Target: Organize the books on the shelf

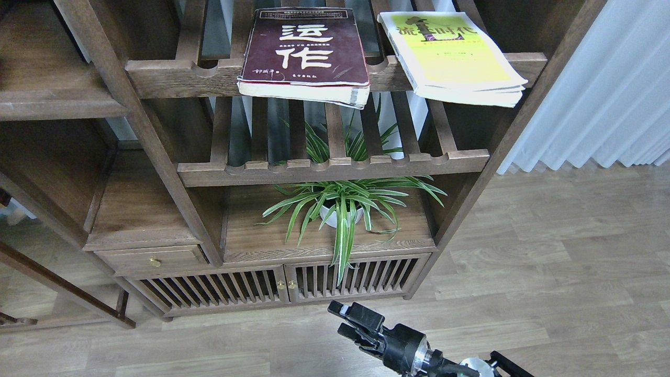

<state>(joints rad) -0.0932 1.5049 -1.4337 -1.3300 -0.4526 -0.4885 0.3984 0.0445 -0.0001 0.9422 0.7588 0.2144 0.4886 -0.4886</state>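
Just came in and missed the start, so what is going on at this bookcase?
Nothing is being handled at this moment. A maroon book and a yellow-green book lie flat on the top slatted rack, both jutting over its front rail. A potted plant stands on the solid board below. Only the right gripper shows, low over the floor, fingers apart and holding nothing. The left arm is out of view.

below me a spider plant (345, 201) sits in a white pot (332, 215); white curtain (602, 89) at my right, wood-plank floor (549, 272) underneath.
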